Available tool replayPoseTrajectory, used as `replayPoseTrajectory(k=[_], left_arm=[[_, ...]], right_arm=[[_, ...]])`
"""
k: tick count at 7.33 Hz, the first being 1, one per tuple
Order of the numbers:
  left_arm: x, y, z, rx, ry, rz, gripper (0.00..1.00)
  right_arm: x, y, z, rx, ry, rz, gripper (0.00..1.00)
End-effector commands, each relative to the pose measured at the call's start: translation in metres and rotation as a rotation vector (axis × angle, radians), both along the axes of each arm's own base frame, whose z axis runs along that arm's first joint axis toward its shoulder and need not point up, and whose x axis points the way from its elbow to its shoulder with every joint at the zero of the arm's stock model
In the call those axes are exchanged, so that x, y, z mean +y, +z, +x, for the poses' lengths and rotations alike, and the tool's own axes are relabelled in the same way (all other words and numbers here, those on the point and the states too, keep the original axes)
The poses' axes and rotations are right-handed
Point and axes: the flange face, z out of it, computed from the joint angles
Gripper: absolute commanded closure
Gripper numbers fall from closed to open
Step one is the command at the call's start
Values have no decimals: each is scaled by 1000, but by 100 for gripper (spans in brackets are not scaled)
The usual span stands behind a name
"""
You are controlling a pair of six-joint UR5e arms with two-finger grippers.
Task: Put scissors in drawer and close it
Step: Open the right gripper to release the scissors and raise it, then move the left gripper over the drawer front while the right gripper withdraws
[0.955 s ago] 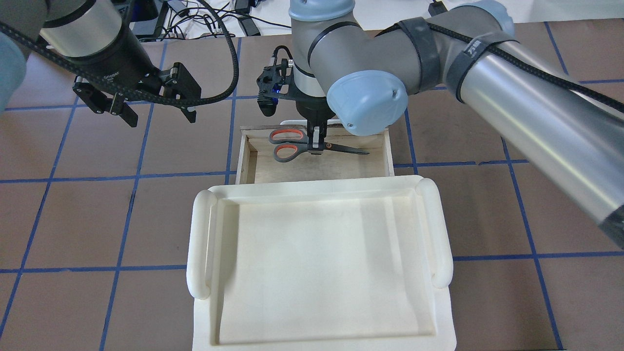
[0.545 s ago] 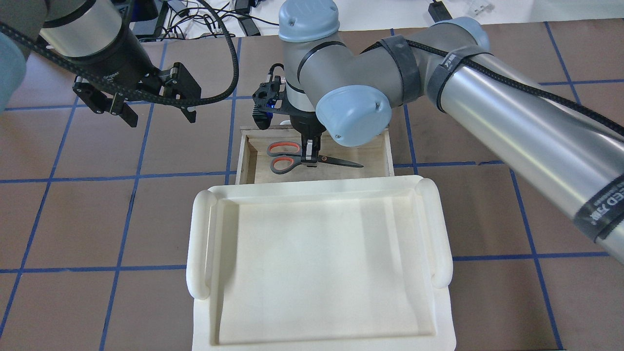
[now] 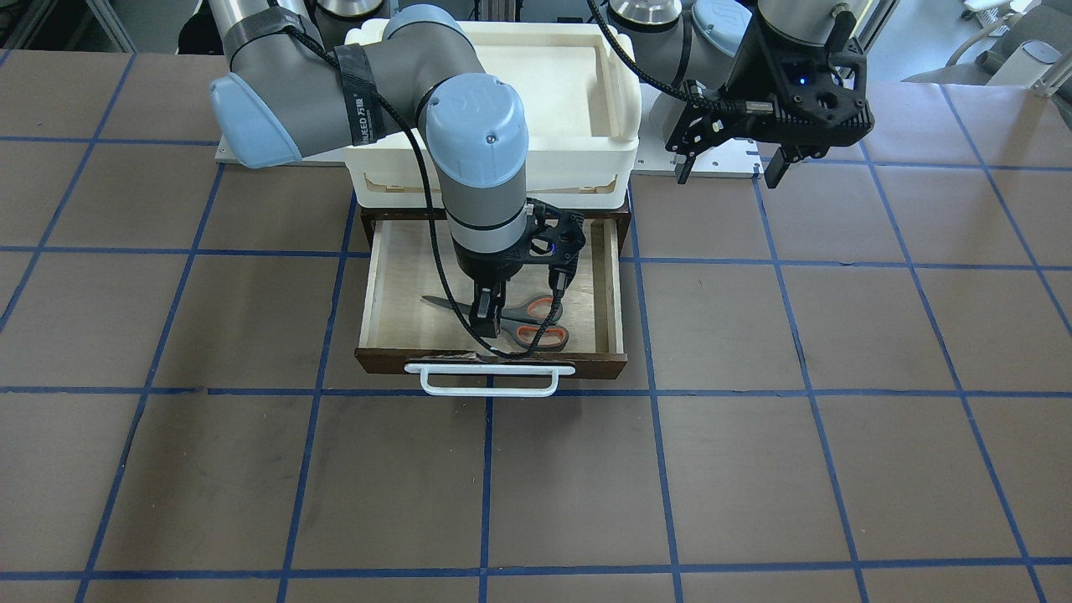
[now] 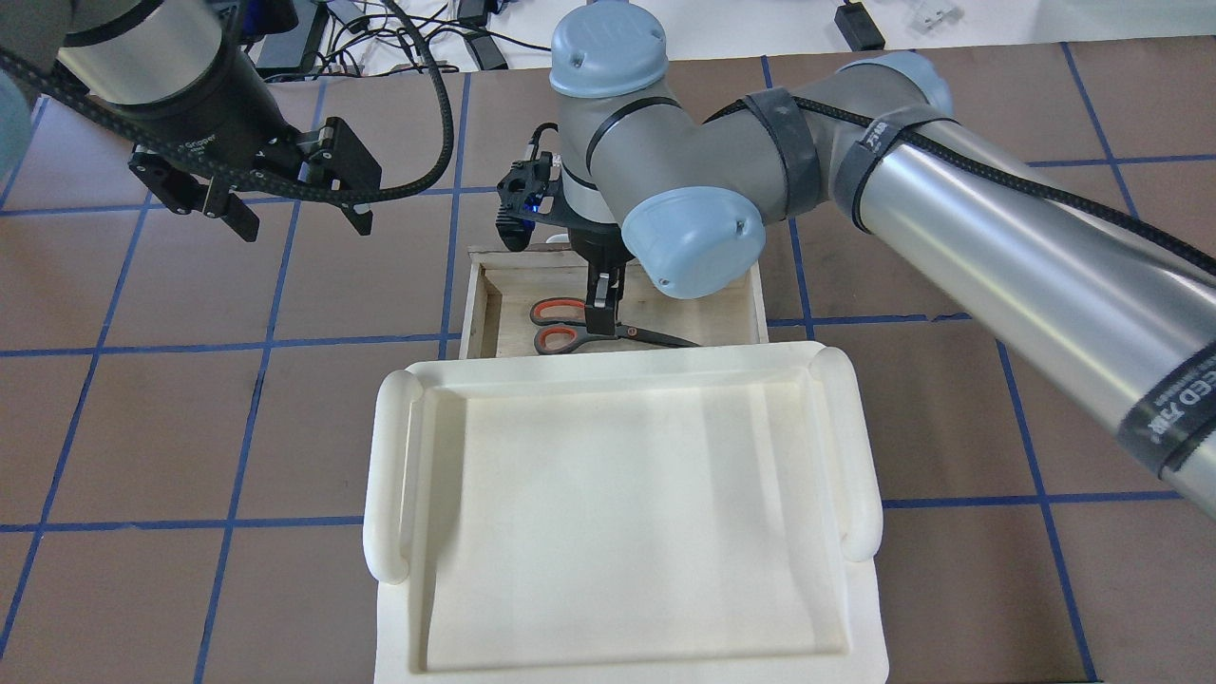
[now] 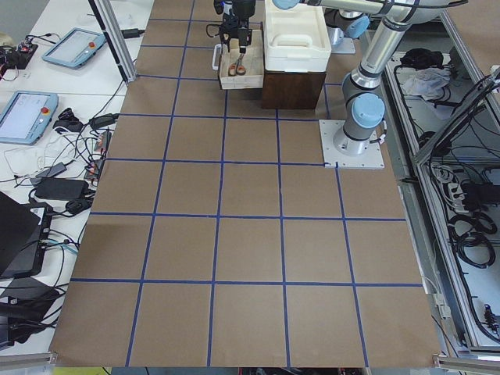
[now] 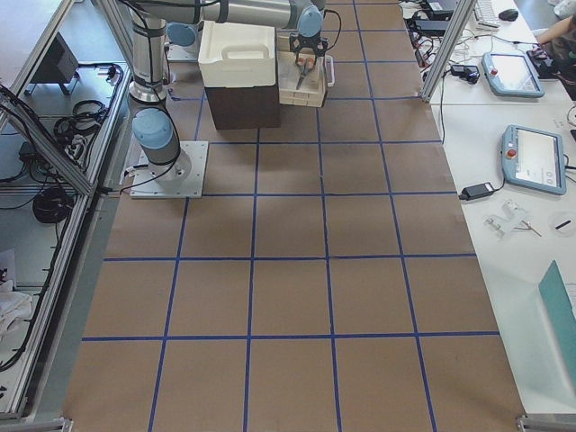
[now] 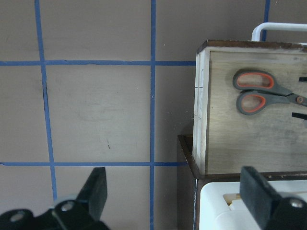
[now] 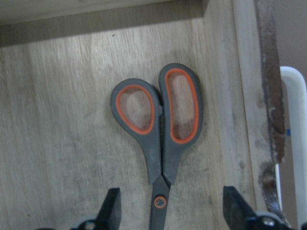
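Note:
The scissors, grey handles lined orange-red, lie flat on the floor of the open wooden drawer, blades pointing toward the view's right. In the right wrist view the scissors lie between my right gripper's spread fingers, which do not touch them. My right gripper is open, just above the scissors' pivot. From the front, the scissors lie near the drawer's dark front with its white handle. My left gripper is open and empty, hovering left of the drawer.
A large white plastic tray sits on top of the cabinet, above the drawer's rear part. In the front view the tray covers the cabinet top. The brown table with blue grid lines surrounds the cabinet.
My right gripper carried the scissors toward the robot's side of the drawer, lowered them onto the floor and opened. My left gripper shifted slightly away and to the left.

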Motion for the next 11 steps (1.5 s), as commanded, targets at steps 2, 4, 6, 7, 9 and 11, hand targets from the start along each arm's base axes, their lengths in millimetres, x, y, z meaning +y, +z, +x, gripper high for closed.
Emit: replayPoseTrajectory(k=[2, 4, 6, 7, 9, 11], left_arm=[[-11, -10, 19, 1, -5, 48, 0], [-39, -33, 0, 19, 24, -5, 0], [-77, -70, -58, 40, 111, -99, 0], [-88, -93, -92, 41, 111, -113, 0], [-108, -141, -147, 52, 163, -111, 0], [-139, -157, -186, 13, 140, -130, 0]], right_arm=[[-6, 84, -64, -68, -557, -82, 0], [-2, 95, -92, -45, -1010, -25, 0], [-5, 100, -128, -6, -1238, 24, 0], [-8, 114, -158, -8, -1300, 1, 0], [-17, 125, -207, -13, -1381, -27, 0], [-15, 131, -216, 0, -1400, -49, 0]])
